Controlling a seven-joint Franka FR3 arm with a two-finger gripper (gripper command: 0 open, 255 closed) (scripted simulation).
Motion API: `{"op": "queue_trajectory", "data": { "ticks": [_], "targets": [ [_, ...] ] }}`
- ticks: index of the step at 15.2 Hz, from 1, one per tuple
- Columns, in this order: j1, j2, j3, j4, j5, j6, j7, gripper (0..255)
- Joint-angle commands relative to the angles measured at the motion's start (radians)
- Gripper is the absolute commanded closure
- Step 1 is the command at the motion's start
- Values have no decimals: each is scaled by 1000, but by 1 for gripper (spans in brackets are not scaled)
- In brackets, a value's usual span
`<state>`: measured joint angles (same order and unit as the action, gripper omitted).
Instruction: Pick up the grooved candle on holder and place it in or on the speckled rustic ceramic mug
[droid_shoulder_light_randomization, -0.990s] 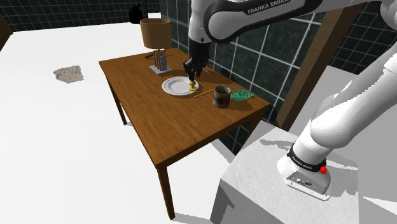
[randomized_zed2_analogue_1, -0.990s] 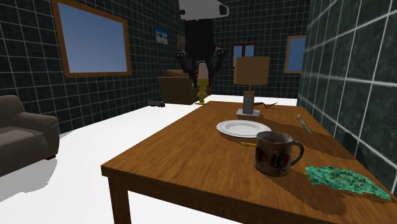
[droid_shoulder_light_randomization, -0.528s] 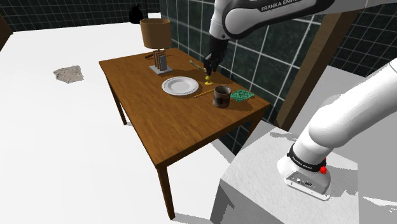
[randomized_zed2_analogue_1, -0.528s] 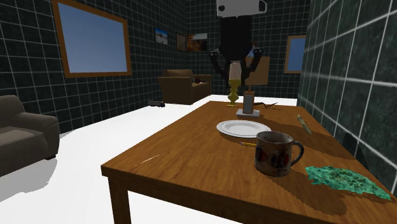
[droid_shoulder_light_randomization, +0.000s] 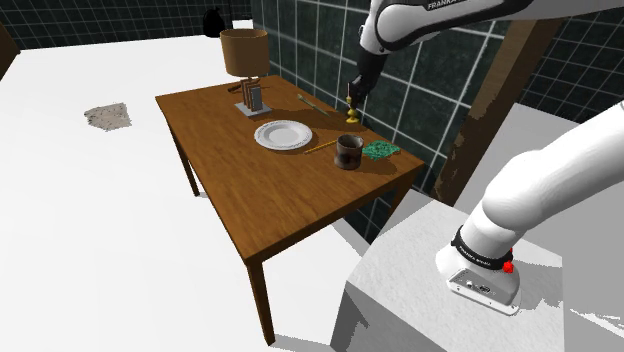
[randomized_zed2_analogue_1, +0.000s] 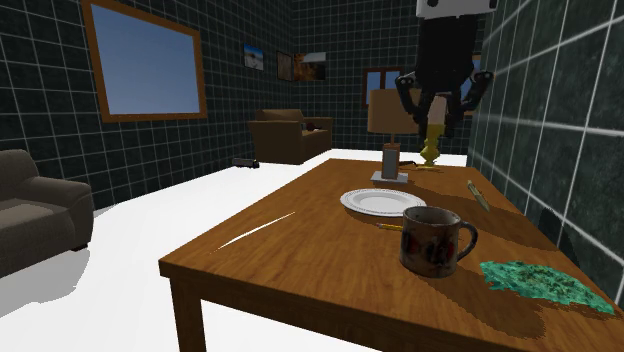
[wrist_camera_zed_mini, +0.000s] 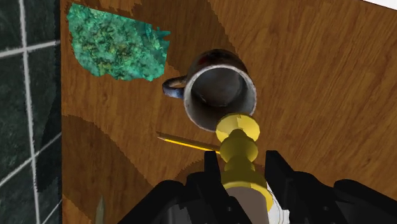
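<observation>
My black gripper (droid_shoulder_light_randomization: 352, 98) hangs above the table's far edge by the tiled wall, shut on the candle on its yellow holder (droid_shoulder_light_randomization: 352, 113). In the second exterior view the gripper (randomized_zed2_analogue_1: 435, 118) carries the pale candle with its yellow holder (randomized_zed2_analogue_1: 432, 146) high over the table, behind the mug. In the wrist view the fingers (wrist_camera_zed_mini: 213, 173) clasp the candle at the top of its holder, whose base points down at the open mouth of the dark speckled mug (wrist_camera_zed_mini: 219, 95). The mug (droid_shoulder_light_randomization: 348, 151) (randomized_zed2_analogue_1: 433, 240) stands upright on the wooden table (droid_shoulder_light_randomization: 260, 190).
A white plate (droid_shoulder_light_randomization: 282, 134) (randomized_zed2_analogue_1: 375, 202) lies beside the mug. A green cloth (droid_shoulder_light_randomization: 380, 150) (wrist_camera_zed_mini: 118, 41) lies on its other side. A table lamp (droid_shoulder_light_randomization: 243, 55) (randomized_zed2_analogue_1: 393, 115) stands at the far end. A yellow pencil (wrist_camera_zed_mini: 184, 141) lies near the mug. A tiled wall borders the table.
The arm has carried the candle from above the plate toward the shoulder view's right, to the wall side of the table near the mug. The grip stays shut.
</observation>
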<state>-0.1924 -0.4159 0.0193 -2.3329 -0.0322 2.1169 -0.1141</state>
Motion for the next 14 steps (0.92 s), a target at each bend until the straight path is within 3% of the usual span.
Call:
{"op": "queue_trajectory", "data": {
  "ticks": [1, 14],
  "targets": [
    [-13, -7, -29, 8, -4, -14, -41, 255],
    [-14, 40, -29, -130, -8, 171, -35, 255]
  ]
}}
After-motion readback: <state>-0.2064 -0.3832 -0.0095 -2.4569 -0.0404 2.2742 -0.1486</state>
